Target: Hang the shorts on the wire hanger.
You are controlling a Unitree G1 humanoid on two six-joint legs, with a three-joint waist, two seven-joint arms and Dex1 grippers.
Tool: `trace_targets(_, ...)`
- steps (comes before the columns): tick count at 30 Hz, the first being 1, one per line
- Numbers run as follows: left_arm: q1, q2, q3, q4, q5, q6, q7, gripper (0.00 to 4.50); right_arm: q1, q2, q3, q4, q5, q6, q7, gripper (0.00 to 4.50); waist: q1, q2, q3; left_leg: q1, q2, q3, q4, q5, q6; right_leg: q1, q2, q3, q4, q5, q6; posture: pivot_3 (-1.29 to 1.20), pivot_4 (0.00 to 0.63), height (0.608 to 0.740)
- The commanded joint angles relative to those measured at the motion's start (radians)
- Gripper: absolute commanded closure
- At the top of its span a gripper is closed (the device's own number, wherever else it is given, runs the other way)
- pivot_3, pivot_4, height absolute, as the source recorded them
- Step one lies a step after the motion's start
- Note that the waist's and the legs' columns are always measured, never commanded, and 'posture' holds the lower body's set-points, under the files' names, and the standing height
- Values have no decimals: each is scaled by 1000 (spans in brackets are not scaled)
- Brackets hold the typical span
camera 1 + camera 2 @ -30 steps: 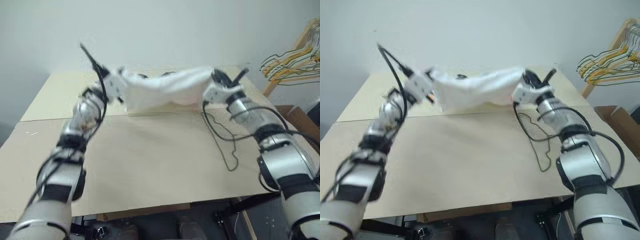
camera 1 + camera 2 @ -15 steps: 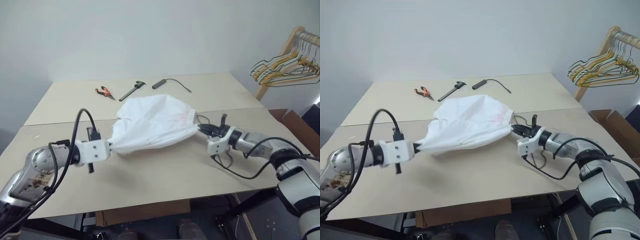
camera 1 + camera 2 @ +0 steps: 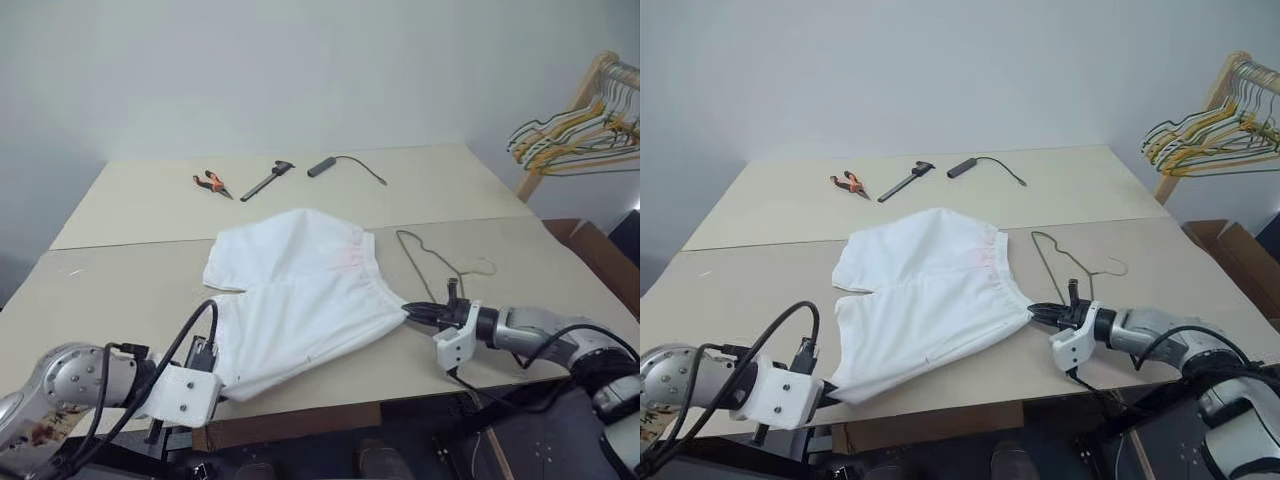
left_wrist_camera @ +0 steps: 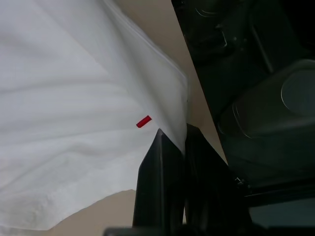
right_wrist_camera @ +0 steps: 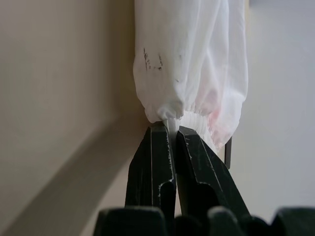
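**Shorts spread flat on the table, pinched at two corners**

The shorts are laid out on the near half of the table, with the gathered waistband turned toward the right and the leg hems toward the left and the near edge. The left gripper is clenched on the near-left hem corner, at the table's front edge; a small red tag is seen on the cloth just beside its fingers. The right gripper is closed on the near end of the elastic waistband, where the cloth is bunched between its jaws. The wire hanger lies flat on the table just to the right of the waistband, apart from the cloth, with its hook pointing right.

The fabric is judged to be thin, light and limp: it will sag and fold wherever it is not held, and little force is needed to lift it. The gathered waistband is judged the best place for a hold, being thicker and less likely to slip than a single-layer hem. The hanger is thin and stiff, lies flush with the surface, and may be hard to pinch from above.

At the far side of the table, pliers, a dark hand tool and a cabled black device are well apart from the work. Bunched hangers on a wooden rack stand at the far right.
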Motion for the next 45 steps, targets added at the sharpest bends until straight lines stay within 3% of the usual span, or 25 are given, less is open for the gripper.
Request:
trace_targets(1,27,17,52,-23,-37,8,-47,4457,58,-35,-65,-130,79,39,74,4500,1,0,0,0,0,0,0,0,0,0,0,0,0,-1,-1,-20,45,740)
trace_targets(2,44,22,63,-25,-46,5,-67,4457,82,-42,-72,-159,96,49,99,4500,1,-1,0,0,0,1,0,0,0,0,0,0,0,-1,-1,-20,46,740)
trace_targets(4,70,21,80,-13,-46,-16,-88,4043,137,-65,-87,-224,149,72,160,4500,1,-2,1,0,1,1,0,0,0,0,0,0,0,-2,-2,-20,49,740)
trace_targets(5,77,19,87,-6,-45,-19,-92,3872,168,-83,-93,-260,190,81,196,3873,2,-2,2,0,1,2,0,-1,1,0,0,0,0,-2,-2,-19,51,740)
trace_targets(11,137,-10,202,21,-102,-60,-154,2023,372,-214,-193,-459,406,160,332,1915,25,-4,5,0,2,5,0,-1,1,-1,0,0,0,-5,-5,-27,57,740)
trace_targets(14,114,-33,277,84,-141,-93,-168,1108,494,-255,-290,-552,619,314,392,864,30,-5,7,2,2,6,0,-1,0,0,0,0,0,-8,-3,-33,59,740)
trace_targets(16,65,-41,311,130,-187,-93,-176,1102,558,-257,-370,-622,769,488,434,191,34,-7,7,2,3,6,0,-1,0,0,0,0,1,-10,0,-36,59,740)
trace_targets(20,-77,-54,325,190,-305,-29,-165,1102,593,-214,-492,-755,1002,962,437,191,40,-10,9,2,4,6,0,-1,0,0,-1,0,2,-11,1,-47,58,740)
trace_targets(26,-342,-183,196,154,-482,238,36,1102,428,-136,-427,-784,1005,1623,402,191,47,-11,12,-1,3,6,0,-2,-2,-2,0,0,2,-8,-2,-53,54,740)
trace_targets(30,-461,-277,115,112,-512,367,168,1102,306,-71,-357,-733,988,1884,427,191,48,-11,12,-8,2,5,1,-2,-2,-7,2,-1,1,-1,4,-61,48,740)
trace_targets(34,-492,-313,75,93,-487,378,196,1102,230,14,-389,-635,977,1995,395,1114,42,-13,11,-9,4,4,1,-2,-2,-7,5,-1,-2,1,3,-57,46,740)
trace_targets(43,-550,-366,23,127,-435,346,218,1102,199,35,-462,-709,933,2033,366,4297,50,-13,11,-10,3,4,3,-2,-2,-5,5,-2,-7,3,4,-72,32,740)
trace_targets(45,-586,-386,-2,153,-412,336,222,1102,184,30,-452,-739,891,1974,351,4487,48,-12,11,-10,3,4,3,-2,-2,-5,5,-2,-6,3,4,-76,27,740)
